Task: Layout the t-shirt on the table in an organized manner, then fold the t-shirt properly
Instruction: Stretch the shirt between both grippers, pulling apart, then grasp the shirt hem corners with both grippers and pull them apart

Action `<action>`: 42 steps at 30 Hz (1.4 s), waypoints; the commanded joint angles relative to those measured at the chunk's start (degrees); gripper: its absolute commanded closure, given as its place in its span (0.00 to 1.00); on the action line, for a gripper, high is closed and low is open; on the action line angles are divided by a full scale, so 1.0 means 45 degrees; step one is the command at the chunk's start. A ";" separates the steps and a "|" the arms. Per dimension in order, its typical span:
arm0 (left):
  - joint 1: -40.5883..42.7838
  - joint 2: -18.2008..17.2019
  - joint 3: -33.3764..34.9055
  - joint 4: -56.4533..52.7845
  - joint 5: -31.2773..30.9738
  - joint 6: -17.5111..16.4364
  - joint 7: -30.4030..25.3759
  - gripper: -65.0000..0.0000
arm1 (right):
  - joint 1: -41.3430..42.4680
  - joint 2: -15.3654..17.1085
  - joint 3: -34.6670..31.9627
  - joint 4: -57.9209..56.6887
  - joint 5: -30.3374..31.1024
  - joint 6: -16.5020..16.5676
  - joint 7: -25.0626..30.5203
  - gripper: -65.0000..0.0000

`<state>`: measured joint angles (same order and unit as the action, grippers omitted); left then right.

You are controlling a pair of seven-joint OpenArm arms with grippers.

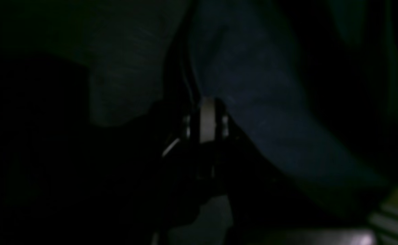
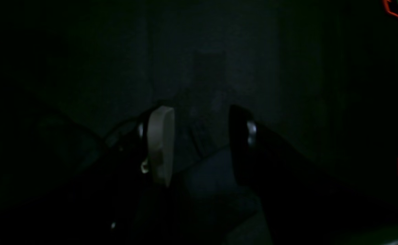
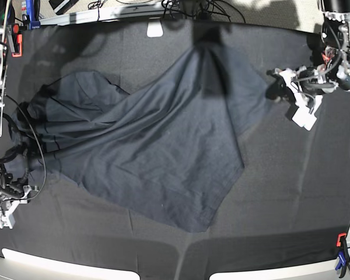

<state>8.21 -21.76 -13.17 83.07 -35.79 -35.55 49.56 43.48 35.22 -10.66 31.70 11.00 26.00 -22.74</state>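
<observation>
The dark charcoal t-shirt [image 3: 157, 134] lies crumpled and spread slantwise over the black table [image 3: 280, 192], bunched at the left and drawn to a peak at the back. My left gripper [image 3: 274, 81] is at the shirt's right edge. In the left wrist view it [image 1: 207, 109] looks shut, with bluish shirt cloth [image 1: 260, 102] running from its tip. My right gripper [image 3: 28, 200] is at the shirt's bunched left edge. In the right wrist view it [image 2: 202, 143] is open, its white pad [image 2: 159, 146] and dark finger well apart, well above the dark cloth.
A red clamp [image 3: 16, 44] sits at the back left corner and a red and blue clamp [image 3: 341, 256] at the front right. A white tag [image 3: 156, 29] and cables lie along the back edge. The white rim [image 3: 58, 262] runs along the front.
</observation>
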 commanded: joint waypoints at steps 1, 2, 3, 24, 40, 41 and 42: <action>-0.0058 -0.0389 -0.0092 0.0194 0.0194 0.0563 -0.0384 1.00 | 0.0452 0.0253 0.0068 0.0214 0.0131 0.0087 0.0180 0.62; 0.0005 -0.0515 -0.0092 0.0194 0.0311 0.1175 -0.0539 1.00 | 0.0452 0.0248 0.0068 0.0214 0.0136 0.0102 0.0180 0.63; 0.0063 -0.0607 -0.0092 0.0194 0.0568 0.1700 -0.0636 1.00 | 0.0452 0.0248 0.0068 0.0219 0.0136 0.0107 0.0180 0.63; 0.3075 0.0291 -0.5639 0.0209 0.0787 0.0918 -0.1035 1.00 | 0.0457 -0.0563 0.0068 0.0219 0.0364 0.0287 0.0389 0.63; 0.4065 0.0549 -0.7592 0.0432 -0.3827 -0.0989 0.0748 0.63 | 0.0457 -0.1336 0.0068 0.0219 0.0369 0.0908 0.0374 0.63; 0.4070 0.0529 -0.7592 0.0573 -0.3832 -0.0989 0.0753 0.64 | 0.0457 -0.1326 0.0068 0.0219 0.0369 0.0908 0.0364 0.63; 0.4065 0.0520 -0.7592 0.0758 -0.3827 -0.0989 0.0758 0.64 | 0.0457 -0.1307 0.0068 0.0219 0.0374 0.0908 0.0330 0.63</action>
<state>26.33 -18.13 -46.89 85.19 -51.57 -39.57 54.06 43.35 28.45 -10.66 31.73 12.08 30.09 -22.28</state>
